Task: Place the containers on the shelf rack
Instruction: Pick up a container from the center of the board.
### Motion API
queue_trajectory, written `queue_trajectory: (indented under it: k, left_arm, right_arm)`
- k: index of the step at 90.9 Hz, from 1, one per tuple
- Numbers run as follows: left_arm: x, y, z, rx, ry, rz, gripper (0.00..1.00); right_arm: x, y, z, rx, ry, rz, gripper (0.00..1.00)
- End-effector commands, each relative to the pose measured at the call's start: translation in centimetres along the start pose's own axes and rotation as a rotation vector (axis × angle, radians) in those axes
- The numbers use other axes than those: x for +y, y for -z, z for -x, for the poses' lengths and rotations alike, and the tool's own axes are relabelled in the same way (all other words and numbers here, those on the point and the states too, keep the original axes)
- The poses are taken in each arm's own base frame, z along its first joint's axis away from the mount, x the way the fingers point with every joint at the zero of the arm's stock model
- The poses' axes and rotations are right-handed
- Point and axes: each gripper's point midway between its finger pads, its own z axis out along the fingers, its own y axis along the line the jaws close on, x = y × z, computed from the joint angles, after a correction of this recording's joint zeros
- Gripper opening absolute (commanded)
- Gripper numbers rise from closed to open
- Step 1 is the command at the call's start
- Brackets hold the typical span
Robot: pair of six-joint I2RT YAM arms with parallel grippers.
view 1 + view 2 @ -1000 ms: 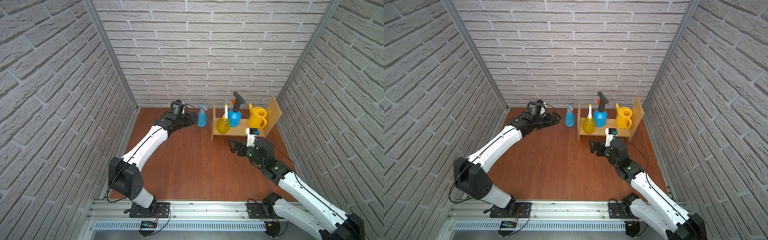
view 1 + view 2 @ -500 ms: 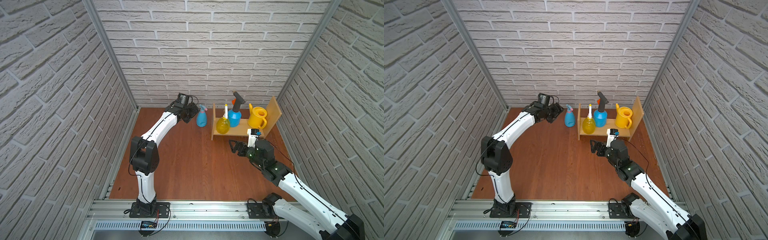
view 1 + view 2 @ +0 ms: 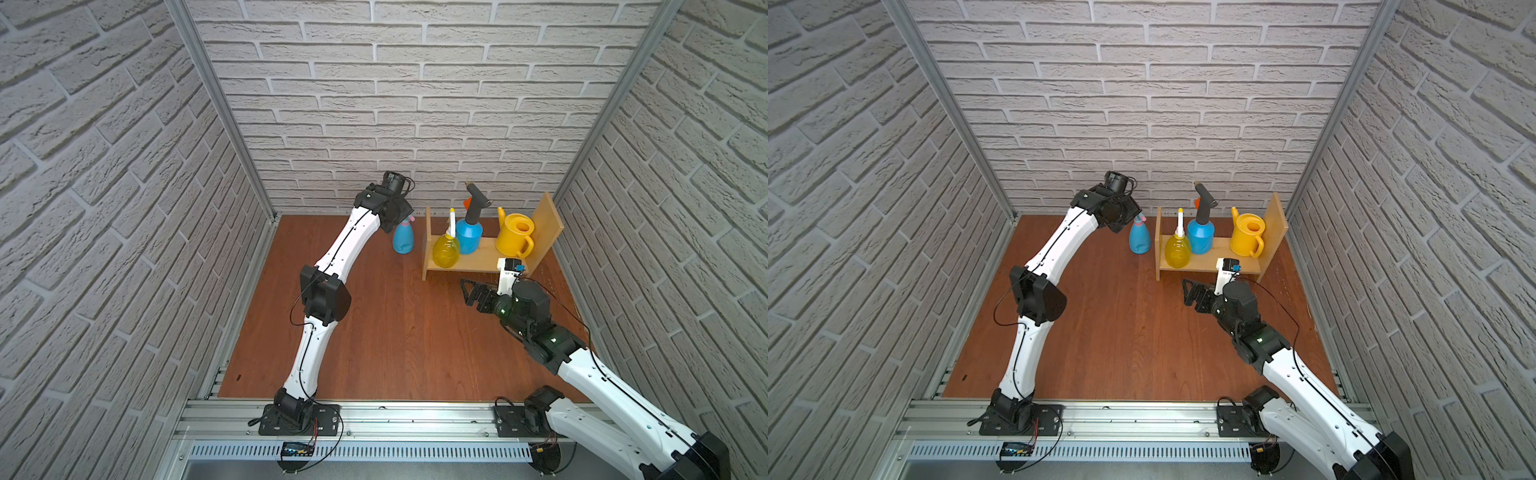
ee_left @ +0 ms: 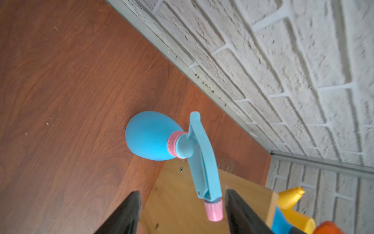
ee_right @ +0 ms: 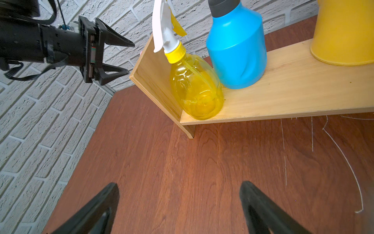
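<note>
Rack (image 3: pixel 478 261) at back of wooden floor (image 3: pixel 395 332), near rear wall. On its shelf, upright in row: yellow spray bottle (image 3: pixel 446 250) against 9 o'clock side board, blue pump sprayer (image 3: pixel 468 237) just beside, watering can (image 3: pixel 512 241) toward 3 o'clock end.

Light-blue spray bottle (image 3: pixel 403 243) upright on floor outside rack, at its 9 o'clock, just beside side board.

Left gripper (image 4: pixel 182 192) over that bottle, jaws apart either side of pink nozzle (image 4: pixel 213 209), not touching, nothing held.

Right gripper (image 5: pixel 179 184) at 6 o'clock of rack, jaws wide, empty.

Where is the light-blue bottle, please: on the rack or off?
Off: the bottle stands on the table, outside the rack.
</note>
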Motion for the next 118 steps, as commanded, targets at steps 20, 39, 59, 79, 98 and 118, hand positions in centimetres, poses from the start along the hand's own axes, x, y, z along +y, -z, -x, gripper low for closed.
queue_trajectory:
  k: [20,39,59,79,98,118]
  left_arm:
    - [-0.3,-1.5,0.3,-0.020,-0.079,-0.007,0.79]
    - [-0.6,-2.7,-0.3,0.005,-0.082,-0.025,0.75]
    - [0.5,-3.2,-1.5,0.038,-0.086,0.023,0.59]
    - [1.3,-2.5,-2.0,0.055,-0.109,0.062,0.46]
    - [2.1,-0.8,-1.7,0.037,-0.176,0.105,0.35]
    - [2.9,0.9,-2.0,0.058,-0.304,0.125,0.24]
  right_arm:
    - [0.2,0.3,0.8,-0.031,-0.005,0.015,0.97]
    - [0.3,0.4,0.5,-0.021,-0.010,0.020,0.97]
    - [0.0,0.8,0.4,-0.024,-0.014,0.013,0.97]
    - [0.1,1.0,0.4,-0.025,-0.022,0.018,0.97]
    - [0.1,1.3,0.4,-0.024,-0.025,0.018,0.97]
    - [0.1,1.6,0.3,-0.021,-0.025,0.019,0.97]
